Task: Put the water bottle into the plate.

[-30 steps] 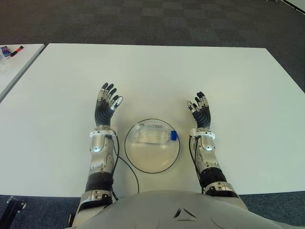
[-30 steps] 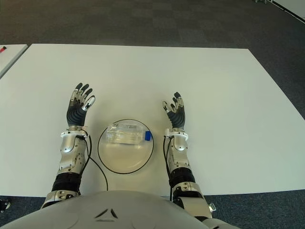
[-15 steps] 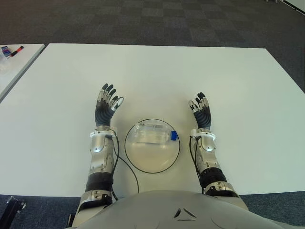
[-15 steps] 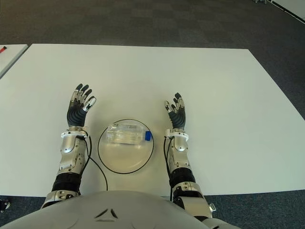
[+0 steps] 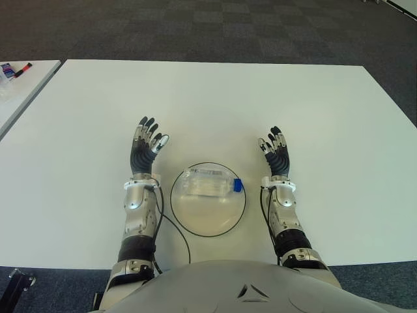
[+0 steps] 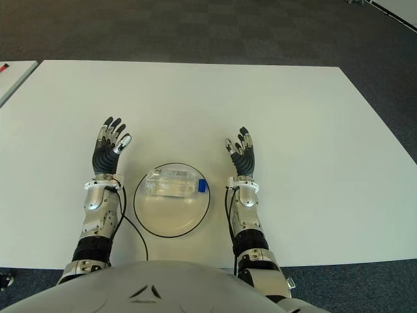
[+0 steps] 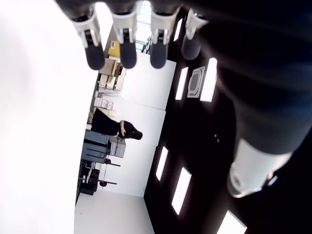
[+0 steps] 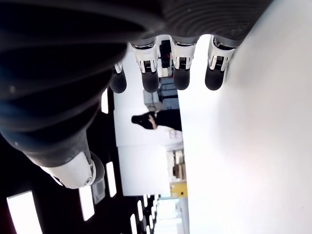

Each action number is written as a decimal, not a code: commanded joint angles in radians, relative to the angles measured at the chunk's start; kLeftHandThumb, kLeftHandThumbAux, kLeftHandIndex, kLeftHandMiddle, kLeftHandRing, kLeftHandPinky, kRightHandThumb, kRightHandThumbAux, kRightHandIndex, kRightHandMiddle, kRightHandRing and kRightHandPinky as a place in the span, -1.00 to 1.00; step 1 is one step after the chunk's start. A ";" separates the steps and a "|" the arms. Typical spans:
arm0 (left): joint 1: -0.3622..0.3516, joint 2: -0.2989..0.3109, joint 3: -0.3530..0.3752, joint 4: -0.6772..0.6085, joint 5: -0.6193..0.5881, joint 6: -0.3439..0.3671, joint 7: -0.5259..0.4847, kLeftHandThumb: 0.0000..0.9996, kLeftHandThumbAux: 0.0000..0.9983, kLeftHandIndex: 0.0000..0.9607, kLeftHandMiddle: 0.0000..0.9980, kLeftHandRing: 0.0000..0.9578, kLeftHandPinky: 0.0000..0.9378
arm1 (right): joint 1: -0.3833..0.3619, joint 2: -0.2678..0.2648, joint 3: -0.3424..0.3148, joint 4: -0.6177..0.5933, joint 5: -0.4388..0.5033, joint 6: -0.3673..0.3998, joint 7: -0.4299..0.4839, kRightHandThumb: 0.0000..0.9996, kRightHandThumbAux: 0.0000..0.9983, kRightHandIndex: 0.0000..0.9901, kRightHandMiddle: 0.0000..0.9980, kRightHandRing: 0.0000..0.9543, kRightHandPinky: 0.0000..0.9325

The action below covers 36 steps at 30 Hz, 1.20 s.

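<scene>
Nearest the robot's torso: round clear glass plate with a dark rim (image 5: 195, 222) sits on the white rectangular table (image 5: 260, 104), centred between the two forearms.

Clear plastic water bottle with a blue cap (image 5: 210, 183) lies on its side inside the plate, across the far half of it. Cap points toward the robot's right, body toward its left. Bottle is fully within the rim, touching neither hand.

Left hand (image 5: 144, 147) shows to the left of the plate, just beyond its far edge, palm facing inward, all fingers extended and slightly fanned, nothing in it. Left wrist view confirms: straight silver fingers with dark tips (image 7: 124, 41), thumb (image 7: 251, 165) apart from them, empty palm. A thin black cable (image 5: 171, 225) runs along the left forearm and loops onto the table just beside the plate's left rim.

Right hand (image 5: 275, 152) shows to the right of the plate, about level with the left one, also palm facing inward, fingers straight and loosely spread, holding nothing. Right wrist view agrees: four fingertips (image 8: 181, 73) in a row, thumb (image 8: 73, 170) off to the side, no object between them. Can't tell if either hand touches the tabletop.

Farther out: rest of the white tabletop, then dark grey carpet tile floor (image 5: 195, 26). At far left, a second white table (image 5: 19, 91) with a red-and-black marker pen (image 5: 23, 68) on it.
</scene>
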<state>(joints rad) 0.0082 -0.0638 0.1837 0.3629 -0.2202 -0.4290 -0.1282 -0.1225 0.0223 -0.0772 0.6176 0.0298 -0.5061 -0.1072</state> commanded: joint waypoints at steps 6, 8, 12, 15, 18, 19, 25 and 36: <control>-0.011 -0.007 0.001 0.018 -0.006 -0.019 0.002 -0.98 0.55 -0.80 -0.78 -0.76 -0.69 | 0.013 0.006 0.003 -0.018 -0.016 0.019 -0.004 -0.56 0.46 -0.94 -0.88 -0.88 -0.81; -0.011 -0.007 0.000 0.019 -0.006 -0.021 0.001 -0.98 0.55 -0.80 -0.78 -0.76 -0.69 | 0.015 0.007 0.003 -0.021 -0.016 0.021 -0.004 -0.55 0.47 -0.94 -0.87 -0.88 -0.80; -0.011 -0.006 -0.002 0.017 -0.004 -0.024 0.001 -0.98 0.55 -0.80 -0.78 -0.77 -0.70 | 0.022 0.016 0.002 -0.035 -0.007 0.032 0.000 -0.50 0.50 -0.92 -0.84 -0.84 -0.74; -0.010 -0.007 -0.003 0.016 -0.003 -0.025 0.001 -0.98 0.55 -0.81 -0.78 -0.77 -0.70 | 0.025 0.022 -0.002 -0.042 0.004 0.042 0.007 -0.44 0.52 -0.90 -0.82 -0.81 -0.70; -0.010 -0.007 -0.003 0.016 -0.005 -0.026 0.000 -0.98 0.56 -0.81 -0.79 -0.77 -0.70 | 0.027 0.027 -0.004 -0.043 0.013 0.045 0.013 -0.40 0.54 -0.89 -0.80 -0.79 -0.69; -0.010 -0.008 -0.003 0.016 -0.006 -0.025 0.000 -0.97 0.56 -0.81 -0.79 -0.77 -0.70 | 0.027 0.028 -0.005 -0.043 0.016 0.045 0.015 -0.39 0.54 -0.88 -0.79 -0.78 -0.69; -0.008 -0.014 -0.001 0.010 -0.032 -0.015 -0.012 -0.97 0.58 -0.81 -0.78 -0.76 -0.68 | 0.029 0.034 -0.010 -0.041 0.033 0.043 0.032 -0.34 0.56 -0.87 -0.80 -0.79 -0.70; -0.003 -0.008 -0.006 0.005 -0.051 -0.014 -0.022 -0.97 0.57 -0.79 -0.78 -0.76 -0.67 | 0.037 0.044 -0.016 -0.050 0.028 0.051 0.040 -0.34 0.58 -0.85 -0.79 -0.77 -0.68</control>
<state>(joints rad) 0.0047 -0.0715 0.1803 0.3631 -0.2658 -0.4531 -0.1328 -0.0921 0.0586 -0.0912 0.5713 0.0480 -0.4788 -0.0706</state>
